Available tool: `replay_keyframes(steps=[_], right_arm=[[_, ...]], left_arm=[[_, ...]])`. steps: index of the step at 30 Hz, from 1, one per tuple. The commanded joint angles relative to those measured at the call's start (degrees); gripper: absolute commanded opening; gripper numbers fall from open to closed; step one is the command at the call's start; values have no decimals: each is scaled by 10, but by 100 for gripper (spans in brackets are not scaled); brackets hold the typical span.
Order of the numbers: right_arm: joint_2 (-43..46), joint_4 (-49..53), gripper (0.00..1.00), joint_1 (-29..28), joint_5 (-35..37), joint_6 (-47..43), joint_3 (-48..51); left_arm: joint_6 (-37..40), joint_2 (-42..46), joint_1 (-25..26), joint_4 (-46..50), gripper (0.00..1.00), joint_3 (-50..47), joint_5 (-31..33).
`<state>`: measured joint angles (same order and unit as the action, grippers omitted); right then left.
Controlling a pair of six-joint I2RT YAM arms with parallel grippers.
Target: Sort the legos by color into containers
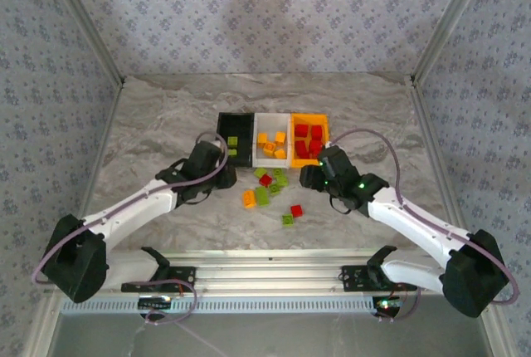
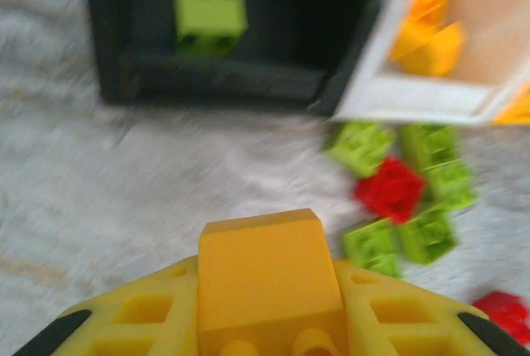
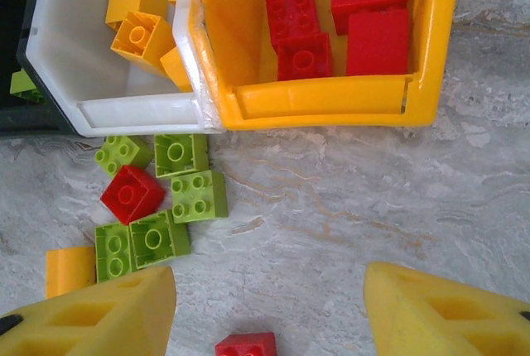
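Your left pincer (image 2: 267, 323) is clenched on an orange-yellow brick (image 2: 263, 265) at the bottom centre of the left wrist view. It is over bare worktop (image 2: 124, 182), just short of the black bin (image 2: 224, 84). That bin sits at the upper left with two lime bricks (image 2: 210, 15) inside. The white bin (image 2: 414, 95), which holds orange-yellow bricks (image 2: 431, 41), meets its right corner.

In the right wrist view the loose legos (image 3: 157, 207) lie in a tight cluster at the left, directly under the white bin's front wall. There are five lime pieces around one red brick (image 3: 131, 194). An orange-yellow piece (image 3: 70, 267) sits at the lower left, partly behind a finger. A lone red brick (image 3: 246, 344) lies apart from the cluster at the bottom centre.

The orange bin (image 3: 323, 99) presses against the white bin's right side at top centre and holds red bricks (image 3: 368, 33).

Your right pincer (image 3: 269, 290) is released, its fingers wide apart with nothing between them, over the worktop below the orange bin.

Right of the cluster the marble is bare to the frame's right edge. In the top view the cluster lies between your two pincers, in front of the row of three bins. Wide bare worktop runs left of the black bin, right of the orange bin and back to the far edge. Wallpapered walls (image 1: 265, 17) and metal posts (image 1: 87, 29) close in the sides.
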<state>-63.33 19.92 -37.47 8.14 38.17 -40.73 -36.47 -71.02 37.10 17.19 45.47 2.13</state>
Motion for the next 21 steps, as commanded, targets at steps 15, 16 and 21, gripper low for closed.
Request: replay_keyframes(steps=[15,16,21], right_arm=[[48,21,63,8,11,18,31],[50,21,63,8,9,19,33],[61,8,65,8,-7,18,41]], left_arm=[[62,-394,24,38,36,428,1],[61,-409,24,42,37,443,3],[42,-459,24,54,49,497,-15]])
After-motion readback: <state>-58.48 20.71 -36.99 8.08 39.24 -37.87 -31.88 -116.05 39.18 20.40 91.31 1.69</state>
